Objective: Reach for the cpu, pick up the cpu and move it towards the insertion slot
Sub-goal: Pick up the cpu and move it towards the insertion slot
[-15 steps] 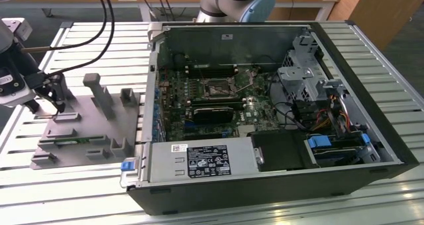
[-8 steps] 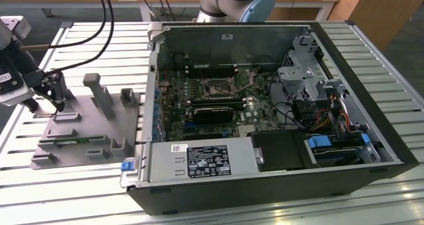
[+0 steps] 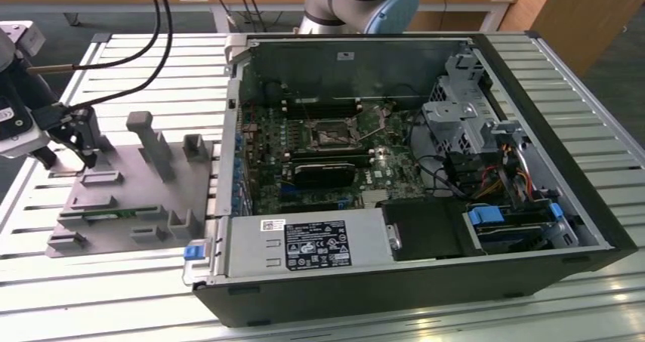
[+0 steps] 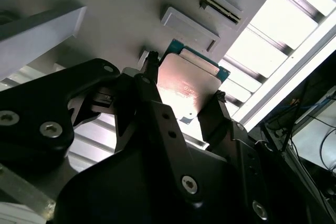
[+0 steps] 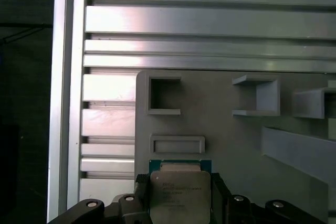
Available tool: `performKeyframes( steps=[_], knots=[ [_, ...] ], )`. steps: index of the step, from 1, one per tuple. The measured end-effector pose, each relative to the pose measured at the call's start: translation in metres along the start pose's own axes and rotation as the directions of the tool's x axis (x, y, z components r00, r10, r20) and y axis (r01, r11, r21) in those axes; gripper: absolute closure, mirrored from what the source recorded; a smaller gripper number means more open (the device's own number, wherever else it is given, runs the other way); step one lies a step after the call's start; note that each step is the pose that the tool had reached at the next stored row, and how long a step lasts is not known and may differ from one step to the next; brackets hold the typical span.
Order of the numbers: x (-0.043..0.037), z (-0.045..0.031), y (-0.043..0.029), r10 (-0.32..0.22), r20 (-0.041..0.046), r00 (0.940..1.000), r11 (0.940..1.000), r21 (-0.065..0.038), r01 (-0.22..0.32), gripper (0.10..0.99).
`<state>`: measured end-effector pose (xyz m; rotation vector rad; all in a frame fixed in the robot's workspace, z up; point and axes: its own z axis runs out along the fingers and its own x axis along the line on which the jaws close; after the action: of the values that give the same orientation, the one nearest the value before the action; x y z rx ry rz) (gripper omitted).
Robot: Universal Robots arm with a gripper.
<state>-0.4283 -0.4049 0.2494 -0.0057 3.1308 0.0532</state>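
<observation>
The cpu, a flat square chip with a silvery top and teal-green rim, is lying level near the grey fixture's edge, seemingly pinched at two opposite sides. The insertion slot, dark and metal-framed, is sitting mid-motherboard.

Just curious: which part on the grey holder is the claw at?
The square silvery cpu, clamped in the claw; the narrow green memory stick lies apart, untouched.
</observation>
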Motion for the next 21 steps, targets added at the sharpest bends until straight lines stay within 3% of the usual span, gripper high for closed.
performKeyframes(
  steps=[21],
  knots=[
    [-0.0001, -0.0131, 0.0005, 0.000, 0.0000, 1.0000, 1.0000, 0.000, 0.000, 0.541]
  ],
)
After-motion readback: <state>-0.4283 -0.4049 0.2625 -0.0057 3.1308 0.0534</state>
